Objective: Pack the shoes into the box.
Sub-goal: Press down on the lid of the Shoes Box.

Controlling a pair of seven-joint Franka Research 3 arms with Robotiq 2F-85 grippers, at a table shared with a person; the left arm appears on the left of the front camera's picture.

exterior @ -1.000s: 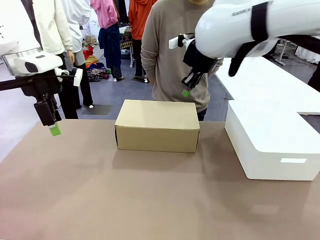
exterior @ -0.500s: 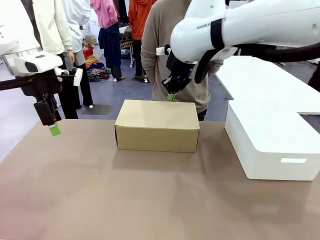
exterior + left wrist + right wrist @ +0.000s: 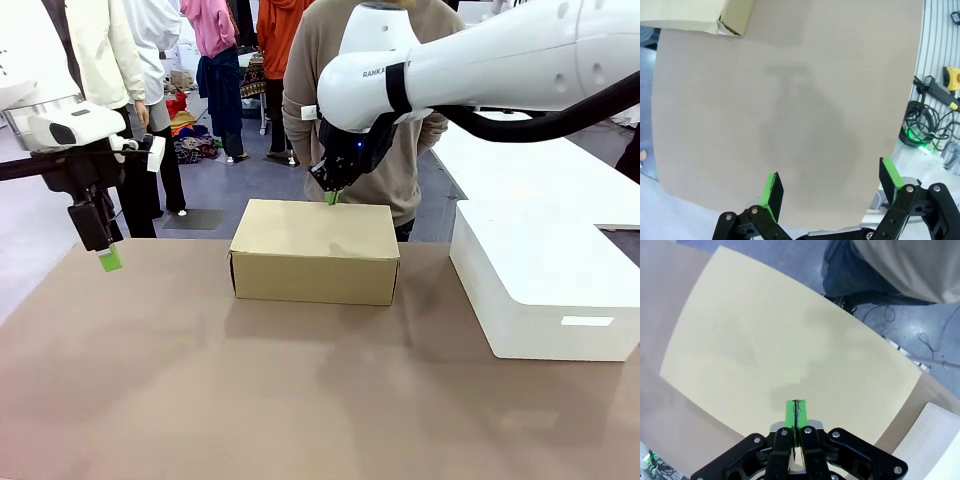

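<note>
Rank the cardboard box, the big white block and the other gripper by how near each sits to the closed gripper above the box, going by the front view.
From the right gripper:
1. Box: just beneath its tips, mid-table.
2. White block: off to the picture's right.
3. Left gripper: open, beyond the table's far-left edge.

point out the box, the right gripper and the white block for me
box [image 3: 315,232], front view, middle of its closed lid
right gripper [image 3: 329,198], front view, shut green pad tips above the lid's far edge
white block [image 3: 535,262], front view, its flat top
</note>
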